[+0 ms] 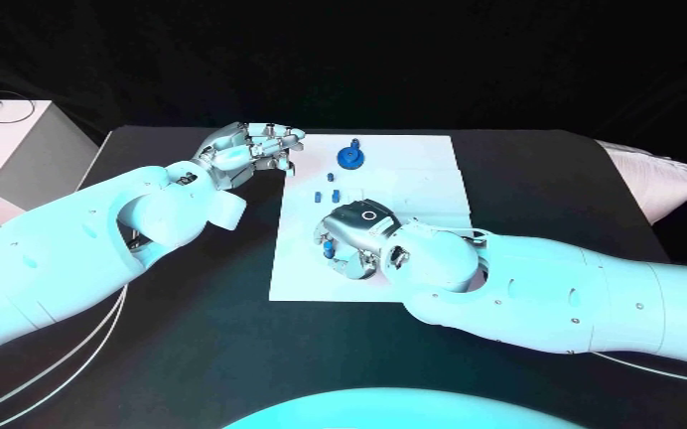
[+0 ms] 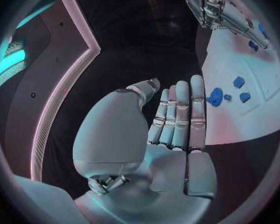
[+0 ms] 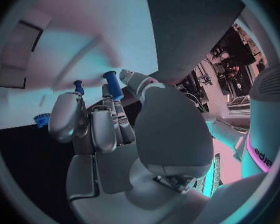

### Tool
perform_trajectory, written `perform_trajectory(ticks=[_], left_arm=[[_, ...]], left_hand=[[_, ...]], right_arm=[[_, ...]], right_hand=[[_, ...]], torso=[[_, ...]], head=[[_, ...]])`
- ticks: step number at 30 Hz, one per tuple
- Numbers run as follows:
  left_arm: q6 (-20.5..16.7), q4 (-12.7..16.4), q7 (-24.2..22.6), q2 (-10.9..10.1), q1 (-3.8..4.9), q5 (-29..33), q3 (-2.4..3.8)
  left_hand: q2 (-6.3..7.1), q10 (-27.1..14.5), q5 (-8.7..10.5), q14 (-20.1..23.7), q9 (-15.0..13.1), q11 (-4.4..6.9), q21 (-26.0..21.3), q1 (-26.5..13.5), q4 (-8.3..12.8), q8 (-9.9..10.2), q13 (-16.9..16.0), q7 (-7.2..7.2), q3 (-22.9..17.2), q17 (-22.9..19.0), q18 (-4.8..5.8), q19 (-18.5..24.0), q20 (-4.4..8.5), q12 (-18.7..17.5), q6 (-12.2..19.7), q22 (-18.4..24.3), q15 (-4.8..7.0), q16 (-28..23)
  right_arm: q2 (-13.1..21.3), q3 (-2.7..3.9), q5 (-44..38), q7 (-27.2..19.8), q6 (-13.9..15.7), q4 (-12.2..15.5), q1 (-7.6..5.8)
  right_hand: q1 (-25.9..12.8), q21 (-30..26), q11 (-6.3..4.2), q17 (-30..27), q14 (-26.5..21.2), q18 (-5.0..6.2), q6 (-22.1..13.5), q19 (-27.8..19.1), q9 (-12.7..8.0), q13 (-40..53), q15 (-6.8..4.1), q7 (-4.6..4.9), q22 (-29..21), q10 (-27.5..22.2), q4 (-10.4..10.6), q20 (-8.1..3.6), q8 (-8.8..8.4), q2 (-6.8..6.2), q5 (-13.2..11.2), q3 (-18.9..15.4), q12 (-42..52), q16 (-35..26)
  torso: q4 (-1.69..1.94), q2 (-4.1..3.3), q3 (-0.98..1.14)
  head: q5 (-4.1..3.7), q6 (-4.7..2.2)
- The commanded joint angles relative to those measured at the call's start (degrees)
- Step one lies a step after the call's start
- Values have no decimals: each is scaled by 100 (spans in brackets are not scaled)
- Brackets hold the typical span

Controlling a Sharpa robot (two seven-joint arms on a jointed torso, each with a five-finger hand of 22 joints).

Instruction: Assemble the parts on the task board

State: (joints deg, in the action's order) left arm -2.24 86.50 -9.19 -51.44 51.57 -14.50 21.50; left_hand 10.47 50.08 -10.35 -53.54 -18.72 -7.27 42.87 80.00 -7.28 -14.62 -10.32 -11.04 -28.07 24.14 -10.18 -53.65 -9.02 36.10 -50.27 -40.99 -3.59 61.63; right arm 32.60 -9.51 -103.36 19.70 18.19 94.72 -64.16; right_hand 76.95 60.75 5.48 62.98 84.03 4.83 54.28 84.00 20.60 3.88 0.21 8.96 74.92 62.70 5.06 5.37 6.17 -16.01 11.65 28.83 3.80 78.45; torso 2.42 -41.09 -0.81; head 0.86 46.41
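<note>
The right hand (image 1: pixel 355 240) sits nearest, curled over the near-left part of the white task board (image 1: pixel 430 181), which lies in the middle of the black tabletop (image 1: pixel 187 350). From the head view a bit of blue shows under its fingers, but how it is held cannot be told there; the right wrist view shows it plainly, a blue peg-like part (image 3: pixel 113 85) pinched upright between the fingertips, with two more blue pieces beyond it, a small one (image 3: pixel 78 87) and a ribbed one (image 3: pixel 42 119). Farther along the board, the head view counts three small blue parts (image 1: pixel 330 191) in a loose cluster and one larger round blue part (image 1: pixel 352 158) near the far edge. The left hand (image 1: pixel 255 148) hovers at the board's far-left corner, over the tabletop; the left wrist view shows its fingers (image 2: pixel 180 114) straight, side by side and holding nothing, with the round part (image 2: pixel 214 97) just beyond their tips.
</note>
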Motion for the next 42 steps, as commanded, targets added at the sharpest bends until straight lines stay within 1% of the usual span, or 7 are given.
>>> perform_trajectory(ticks=[1,9,22,29,36,39,42], left_arm=[[43,6,-41,8,-1,42,2],[45,6,-41,4,-1,37,2],[51,-16,-44,13,-7,37,2],[48,-37,-48,11,-35,41,1],[40,-52,-58,-9,-100,48,1],[42,-55,-59,-11,-124,51,1],[41,-64,-60,-10,-145,52,1]], left_hand=[[-44,-47,-22,-31,9,-7,-25,25,-25,31,6,5,-5,-6,-35,-40,6,28,3,8,4,-34],[-44,-47,-22,-31,9,-7,-25,25,-25,31,6,5,-5,-6,-35,-40,6,28,3,8,4,-34],[-44,-49,-23,-31,9,-6,-31,34,-26,31,7,6,-4,-6,-35,-45,7,30,3,13,5,-35],[-44,-49,-23,-31,9,-6,-31,34,-26,31,7,6,-4,-6,-35,-45,7,30,3,13,5,-35],[-44,-49,-23,-31,9,-6,-31,34,-26,31,7,6,-4,-6,-35,-45,7,30,3,13,5,-35],[-44,-49,-23,-31,9,-6,-31,34,-26,31,7,6,-4,-6,-35,-45,7,30,3,13,5,-35],[-44,-49,-23,-31,9,-6,-31,34,-26,31,7,6,-4,-6,-35,-45,7,30,3,13,5,-35]], right_arm=[[8,-1,-18,-43,98,13,7],[45,-1,-35,-10,300,37,19],[348,28,244,-106,717,166,-13],[988,102,1878,-768,1231,430,-316],[1777,139,3963,-1156,938,581,-694],[2134,143,4540,-814,534,601,-785],[2377,141,4580,-314,207,631,-818]], right_hand=[[95,-133,9,-15,74,57,-39,-12,-21,0,22,-1,56,-85,11,39,-43,37,-10,-117,-20,-14],[711,-492,121,-117,57,99,-159,-31,-186,-20,109,-37,-135,-727,383,112,-204,327,38,-1368,-12,-25],[1282,-653,210,-240,19,114,-444,-29,-363,-24,183,-137,-217,-1149,1183,171,-250,210,56,-2082,-12,-36],[1065,-589,12,-344,4,110,-155,16,-391,69,23,57,-182,-14,1149,43,-72,435,48,-1791,433,-93],[633,-732,-253,-133,63,130,255,9,-345,514,-180,-89,-247,1381,1154,-124,208,403,90,-1375,1023,-34],[413,-498,-353,-208,81,83,286,108,-177,2033,-312,-271,-122,1365,1080,-249,440,364,138,-1526,2546,-52],[-214,317,-429,859,292,-47,274,259,290,6936,-323,-297,319,1925,1138,-278,854,547,247,-1939,7140,465]], torso=[[3,-8,1],[2,-8,5],[-5,9,6],[-29,29,10],[-83,100,17],[-112,146,6],[-131,178,11]], head=[[-4,-12],[-3,-9],[-68,-74],[-199,-167],[-340,-206],[-443,-220],[-483,-212]])
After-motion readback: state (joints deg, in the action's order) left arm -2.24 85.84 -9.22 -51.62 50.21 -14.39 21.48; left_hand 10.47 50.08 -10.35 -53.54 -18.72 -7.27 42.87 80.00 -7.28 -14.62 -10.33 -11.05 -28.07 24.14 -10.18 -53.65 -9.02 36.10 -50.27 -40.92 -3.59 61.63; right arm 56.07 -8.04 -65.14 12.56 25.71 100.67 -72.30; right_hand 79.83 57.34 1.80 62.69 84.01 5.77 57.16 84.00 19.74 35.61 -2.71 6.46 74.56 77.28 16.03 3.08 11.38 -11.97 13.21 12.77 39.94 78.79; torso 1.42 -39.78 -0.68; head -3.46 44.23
